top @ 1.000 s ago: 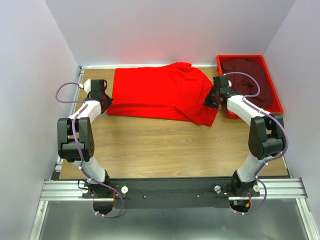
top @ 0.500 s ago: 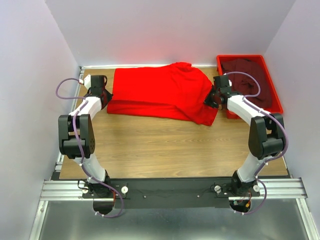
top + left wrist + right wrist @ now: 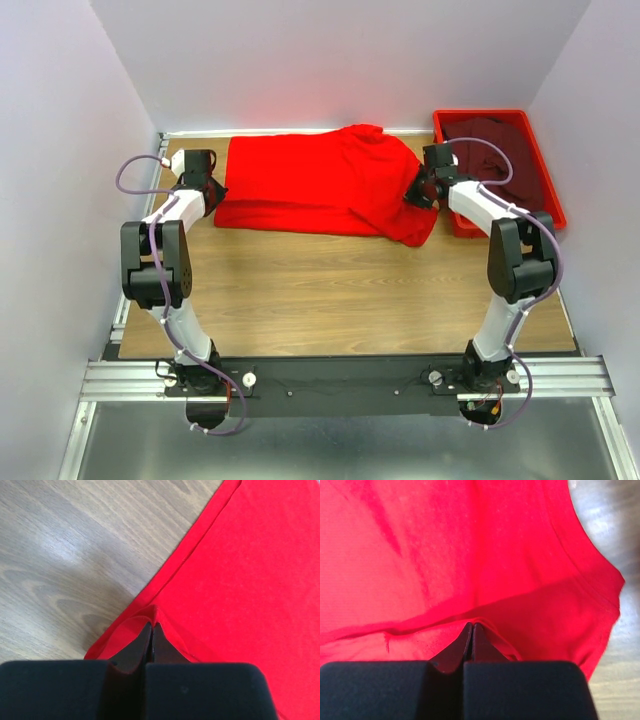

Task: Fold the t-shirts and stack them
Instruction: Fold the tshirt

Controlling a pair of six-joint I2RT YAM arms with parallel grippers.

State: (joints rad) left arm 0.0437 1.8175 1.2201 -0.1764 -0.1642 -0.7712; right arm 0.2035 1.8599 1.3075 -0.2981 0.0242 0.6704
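Note:
The bright red t-shirt [image 3: 320, 180] lies folded lengthwise across the far half of the table. My left gripper [image 3: 215, 190] is shut on its left edge, pinching the hem [image 3: 150, 617] between closed jaws. My right gripper [image 3: 418, 192] is shut on the shirt's right side, pinching a fold of cloth [image 3: 470, 617]. The dark maroon t-shirt [image 3: 500, 160] lies bunched inside the red tray at the far right.
The rigid red plastic tray [image 3: 548, 205] stands at the far right corner, just right of my right arm. Bare wood [image 3: 330, 290] spans the near half. Grey walls close in on the left, back and right.
Both grippers have moved away from the arm bases, carrying the red shirt's near edge with them, so the shirt's near fold now lies a little farther back.

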